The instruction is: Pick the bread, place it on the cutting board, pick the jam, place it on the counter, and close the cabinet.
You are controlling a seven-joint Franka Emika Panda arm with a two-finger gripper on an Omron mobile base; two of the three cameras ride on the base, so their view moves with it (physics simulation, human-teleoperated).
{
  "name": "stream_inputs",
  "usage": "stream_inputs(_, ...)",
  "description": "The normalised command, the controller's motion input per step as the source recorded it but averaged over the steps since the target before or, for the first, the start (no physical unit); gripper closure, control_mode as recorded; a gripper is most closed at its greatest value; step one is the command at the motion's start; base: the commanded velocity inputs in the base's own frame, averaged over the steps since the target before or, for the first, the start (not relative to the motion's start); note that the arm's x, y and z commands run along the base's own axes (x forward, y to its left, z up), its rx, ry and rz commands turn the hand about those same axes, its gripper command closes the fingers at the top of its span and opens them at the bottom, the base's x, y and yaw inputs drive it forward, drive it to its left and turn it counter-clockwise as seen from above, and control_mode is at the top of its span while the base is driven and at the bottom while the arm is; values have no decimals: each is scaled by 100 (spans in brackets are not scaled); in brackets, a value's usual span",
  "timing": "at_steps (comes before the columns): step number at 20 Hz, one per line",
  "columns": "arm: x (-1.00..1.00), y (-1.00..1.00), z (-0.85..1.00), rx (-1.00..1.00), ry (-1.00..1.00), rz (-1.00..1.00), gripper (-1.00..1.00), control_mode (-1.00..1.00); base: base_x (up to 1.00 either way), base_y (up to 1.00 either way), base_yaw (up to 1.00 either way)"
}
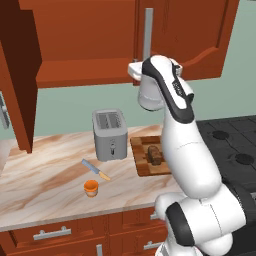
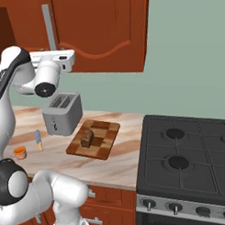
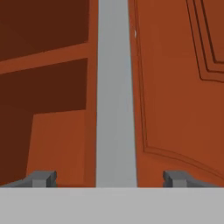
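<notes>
- Two cabinet (image 1: 90, 45) doors: left one swung wide open, right one about shut, shelf inside visible.
- Gripper (image 3: 109, 178) raised at the cabinet front, facing the grey bar handle (image 3: 114, 87) of the right door; jaws apart, one tip either side of the bar, not clamped on it, holding nothing.
- Bread (image 1: 155, 154) lies on the cutting board (image 1: 141, 162), near its middle; same in right base view: bread (image 2: 86, 137) on cutting board (image 2: 106, 133).
- Jam (image 1: 91, 187) stands upright on the tabletop (image 1: 45, 170), near the front edge, well apart from the board.
- Knife (image 1: 96, 170) with orange handle lies just behind the jam, between it and the toaster (image 1: 109, 134).
- Toaster just left of the board.
- Stove (image 2: 189, 162) to the right of the tabletop.
</notes>
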Motion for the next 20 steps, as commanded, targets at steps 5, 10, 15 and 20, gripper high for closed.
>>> stream_inputs(5, 27, 0, 0, 0, 0, -1, -100, -100, 0, 0, 0)
stream_inputs(10, 24, 0, 0, 0, 0, -1, -100, -100, 0, 0, 0)
stream_inputs(15, 23, 0, 0, 0, 0, -2, -100, -100, 0, 0, 0)
stream_inputs(20, 25, 0, 0, 0, 0, -2, -100, -100, 0, 0, 0)
